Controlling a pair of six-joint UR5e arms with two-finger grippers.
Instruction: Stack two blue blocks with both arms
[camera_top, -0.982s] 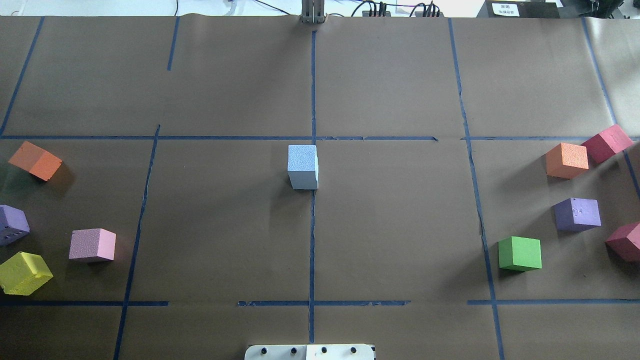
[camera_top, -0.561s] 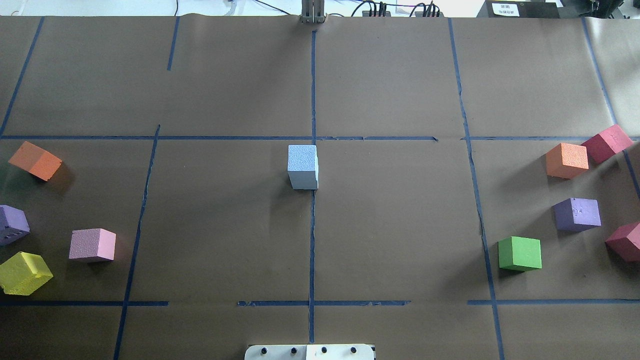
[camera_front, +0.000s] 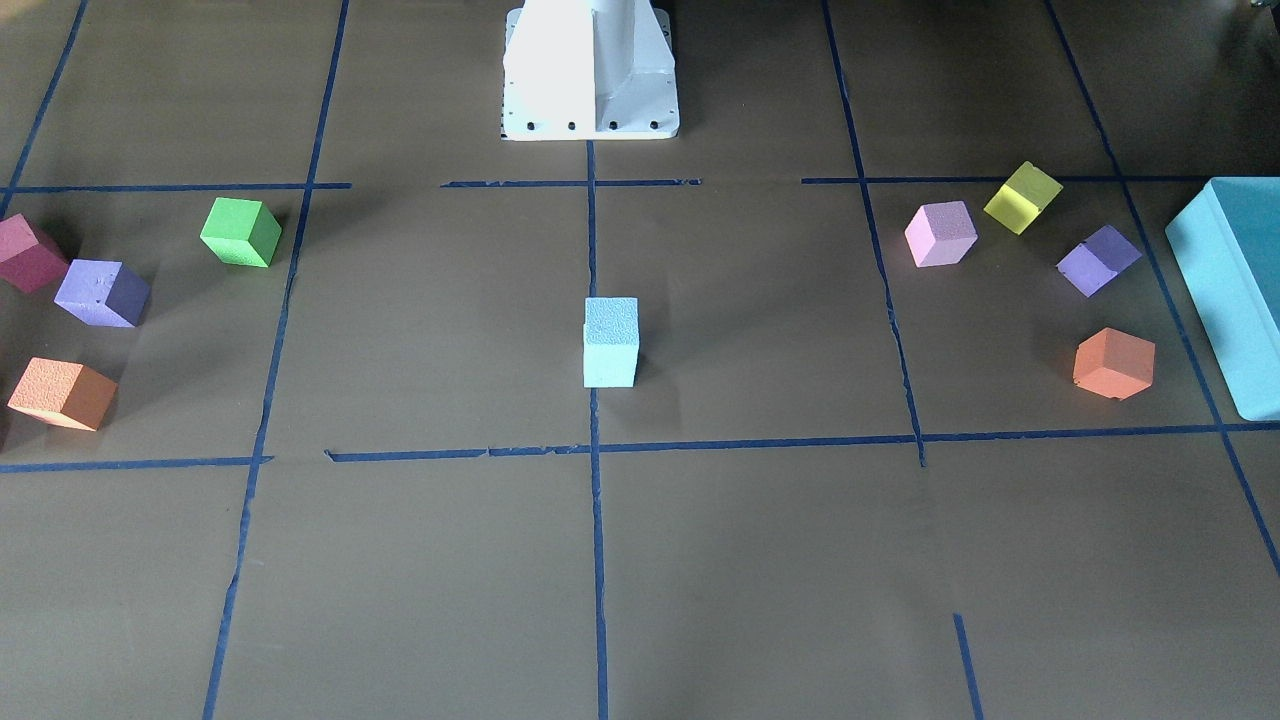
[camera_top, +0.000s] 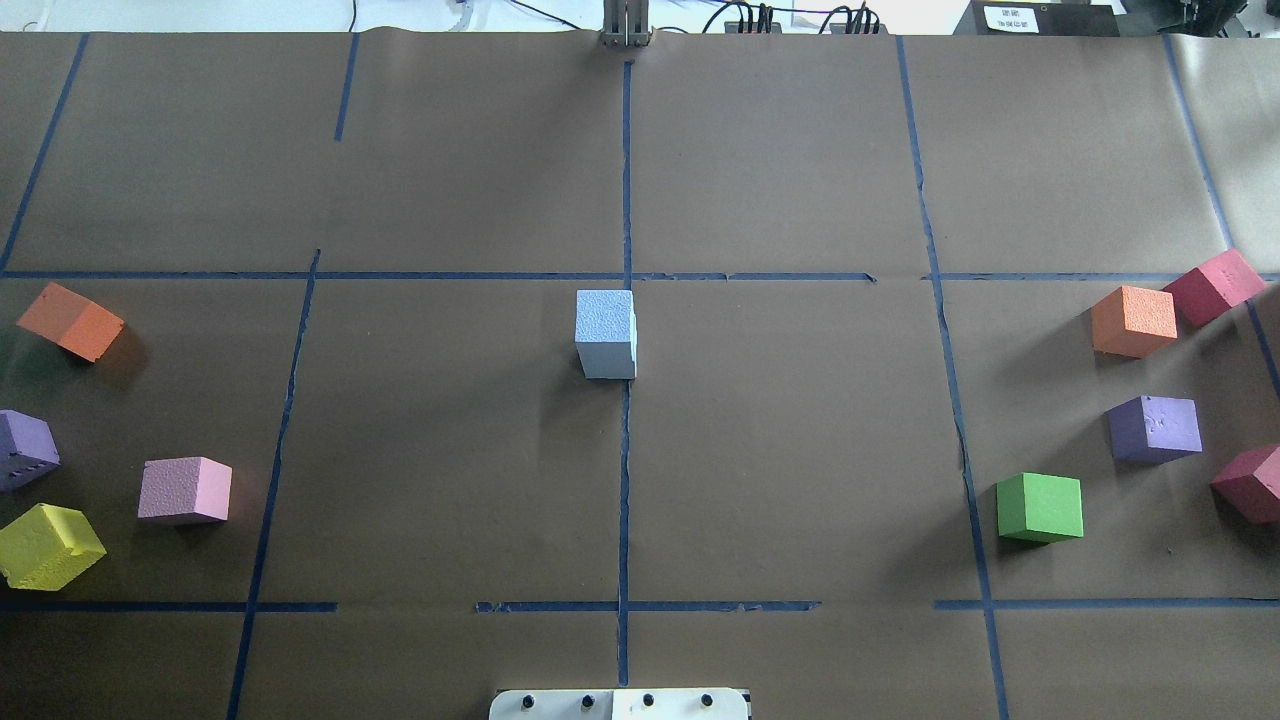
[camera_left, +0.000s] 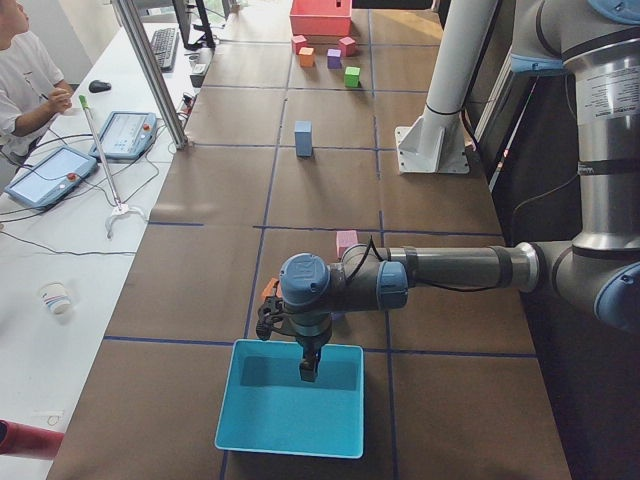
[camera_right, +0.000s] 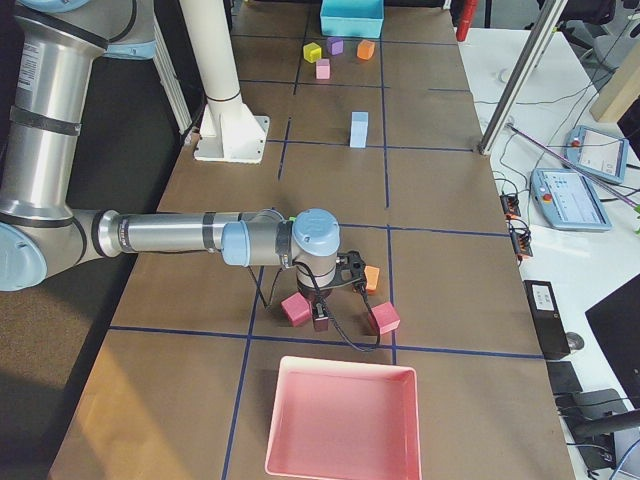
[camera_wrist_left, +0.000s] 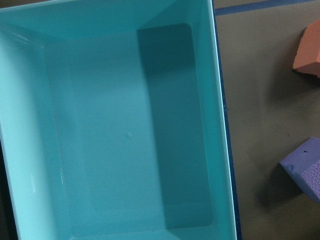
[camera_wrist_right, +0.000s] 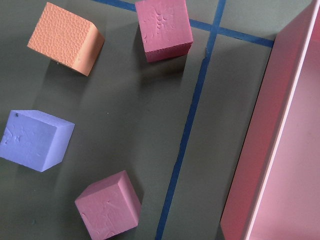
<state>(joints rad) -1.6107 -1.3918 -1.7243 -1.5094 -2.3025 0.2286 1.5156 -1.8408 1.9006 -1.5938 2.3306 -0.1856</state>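
**A:** What sits at the far left of the overhead frame?

**B:** Loose cubes: an orange cube (camera_top: 70, 320), a yellow cube (camera_top: 48, 545) and a pink cube (camera_top: 185, 490). The left gripper (camera_left: 309, 368) shows only in the left side camera. There it hangs over the teal box (camera_left: 290, 415) at lower centre, and whether it is parted or closed cannot be told.

**A:** And mid-frame?

**B:** The blue blocks (camera_top: 606, 333) stand on the centre tape line (camera_top: 624, 480), well apart from every other cube. Both side cameras show them as one tall column, so the stack looks built.

**A:** And to the right?

**B:** A green cube (camera_top: 1040, 507), a purple cube (camera_top: 1155, 428) and red cubes (camera_top: 1213, 285) lie toward the right edge. The right gripper (camera_right: 320, 318) hovers near the red cubes, just short of the pink tray (camera_right: 340, 420). That is at lower centre of the right side camera, and its grip cannot be told either.

**A:** So what makes this step go well?

**B:** Most likely, keeping both grippers out at the table's ends, with no sweep across the middle. The foam looks light, and a brush could topple the column. It is also worth checking that the upper block sits flush on the lower before calling the stack finished.
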